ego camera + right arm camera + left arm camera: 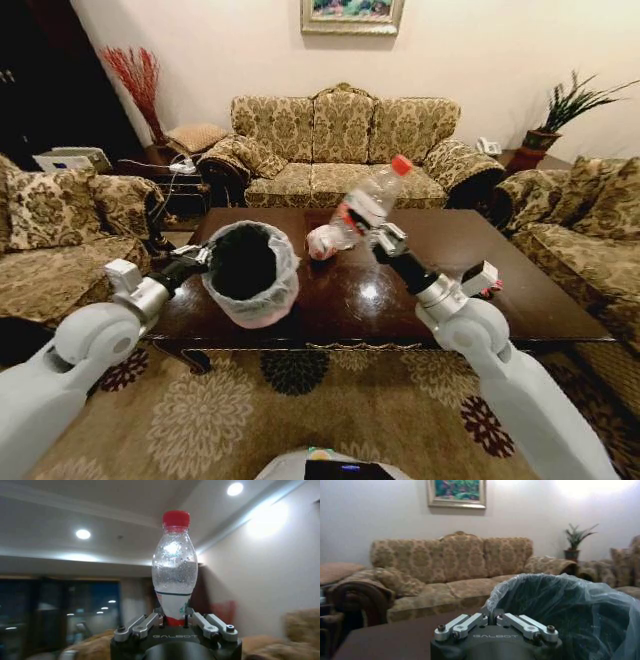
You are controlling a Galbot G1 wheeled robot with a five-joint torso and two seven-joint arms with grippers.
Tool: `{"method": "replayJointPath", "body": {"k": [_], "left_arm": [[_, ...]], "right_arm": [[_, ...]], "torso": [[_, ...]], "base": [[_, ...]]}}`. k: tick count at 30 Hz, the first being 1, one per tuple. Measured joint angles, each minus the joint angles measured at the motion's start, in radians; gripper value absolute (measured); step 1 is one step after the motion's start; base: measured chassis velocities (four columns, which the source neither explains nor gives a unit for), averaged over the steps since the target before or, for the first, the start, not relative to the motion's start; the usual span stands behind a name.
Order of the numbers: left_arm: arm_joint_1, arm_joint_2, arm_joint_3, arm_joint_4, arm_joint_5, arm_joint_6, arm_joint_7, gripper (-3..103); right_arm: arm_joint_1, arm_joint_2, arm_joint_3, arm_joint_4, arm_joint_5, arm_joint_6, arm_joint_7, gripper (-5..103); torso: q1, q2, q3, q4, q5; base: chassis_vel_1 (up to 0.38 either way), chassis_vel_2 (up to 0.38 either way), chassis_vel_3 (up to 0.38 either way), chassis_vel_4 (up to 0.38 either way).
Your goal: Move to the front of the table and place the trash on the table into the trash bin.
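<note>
Trash bin (250,272), its dark inside too shadowed to judge, is at the bench's (400,290) near-left edge, its liner rim pinched by the left claw (203,257), while the right claw (378,237) is gripping a red-capped bottle (366,204) aloft beside a pinkish-white lump (322,241).
</note>
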Motion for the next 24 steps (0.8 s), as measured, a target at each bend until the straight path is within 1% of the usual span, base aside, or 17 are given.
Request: {"method": "replayJointPath", "body": {"k": [2,3,6,7,9,10,11,12,13,14,15,16,17,18,19,20,24], "left_arm": [[0.01,-0.005,0.002,-0.025,-0.008,0.009,0.002,3],[0.01,-0.005,0.002,-0.025,-0.008,0.009,0.002,3],[0.025,-0.026,0.008,-0.063,-0.011,0.021,0.003,3],[0.025,-0.026,0.008,-0.063,-0.011,0.021,0.003,3],[0.028,-0.039,0.008,-0.08,-0.011,0.027,0.003,3],[0.03,-0.048,0.007,-0.09,-0.011,0.029,0.003,3],[0.033,-0.053,0.003,-0.096,-0.01,0.03,0.003,3],[0.033,-0.053,0.003,-0.096,-0.01,0.03,0.003,3],[0.037,-0.058,-0.001,-0.101,-0.008,0.03,0.003,3],[0.041,-0.062,-0.004,-0.105,-0.008,0.031,0.004,3],[0.045,-0.068,-0.007,-0.111,-0.007,0.033,0.004,3],[0.045,-0.068,-0.007,-0.111,-0.007,0.033,0.004,3],[0.048,-0.074,-0.007,-0.118,-0.008,0.037,0.004,3],[0.049,-0.076,-0.007,-0.122,-0.008,0.041,0.003,3],[0.049,-0.078,-0.006,-0.125,-0.008,0.044,0.003,3],[0.049,-0.078,-0.006,-0.125,-0.008,0.044,0.003,3],[0.05,-0.075,-0.003,-0.119,-0.005,0.049,0.002,3]], "right_arm": [[0.083,0.042,-0.084,-0.033,-0.019,-0.002,-0.006,15],[0.083,0.042,-0.084,-0.033,-0.019,-0.002,-0.006,15],[0.177,0.102,-0.201,-0.094,-0.055,-0.004,-0.018,15],[0.177,0.102,-0.201,-0.094,-0.055,-0.004,-0.018,15],[0.213,0.118,-0.258,-0.128,-0.077,-0.003,-0.029,15],[0.229,0.124,-0.284,-0.153,-0.108,0.0,-0.045,15],[0.234,0.126,-0.292,-0.168,-0.137,0.004,-0.057,15],[0.234,0.126,-0.292,-0.168,-0.137,0.004,-0.057,15],[0.235,0.128,-0.296,-0.18,-0.16,0.005,-0.071,15],[0.236,0.129,-0.3,-0.189,-0.177,0.005,-0.08,13],[0.236,0.132,-0.306,-0.196,-0.189,0.004,-0.085,15],[0.236,0.132,-0.306,-0.196,-0.189,0.004,-0.085,15],[0.234,0.135,-0.313,-0.201,-0.198,0.004,-0.085,20],[0.234,0.137,-0.316,-0.203,-0.205,0.004,-0.085,20],[0.233,0.139,-0.319,-0.205,-0.211,0.005,-0.085,26],[0.233,0.139,-0.319,-0.205,-0.211,0.005,-0.085,26],[0.233,0.136,-0.318,-0.205,-0.212,0.007,-0.085,47]], "torso": [[0.0,0.0,0.0,0.0002,-0.0001],[0.0,0.0,0.0,0.0002,-0.0001],[0.0,0.0,0.0,0.0006,-0.0004],[0.0,0.0,0.0,0.0006,-0.0004],[0.0,0.0,0.0,0.0006,-0.0004],[0.0,0.0,0.0,0.0005,-0.0004],[0.0,0.0,0.0,0.0004,-0.0003],[0.0,0.0,0.0,0.0004,-0.0003],[0.0,0.0,0.0,0.0003,0.0],[0.0,0.0,0.0,0.0002,0.0001],[0.0,0.0,0.0,0.0002,0.0],[0.0,0.0,0.0,0.0002,0.0],[0.0,0.0,0.0,0.0002,0.0],[0.0,0.0,0.0,0.0003,0.0],[0.0,0.0,0.0,0.0003,0.0],[0.0,0.0,0.0,0.0003,0.0],[0.0,0.0,0.0,0.0002,0.0]], "base": [[0.0,0.0,0.0,0.0],[0.0,0.0,0.0,0.0],[0.0,0.0,0.0,0.0],[0.0,0.0,0.0,0.0],[0.0,0.0,0.0,0.0],[0.0,0.0,0.0,0.0],[0.0,0.0,0.0,0.0],[0.0,0.0,0.0,0.0],[0.0,0.0,0.0,0.0],[0.0,0.0,0.0,0.0],[0.0,0.0,0.0,0.0],[0.0,0.0,0.0,0.0],[0.0,0.0,0.0,0.0],[0.0,0.0,0.0,0.0],[0.0,0.0,0.0,0.0],[0.0,0.0,0.0,0.0],[0.0,0.0,0.0,0.0]]}}
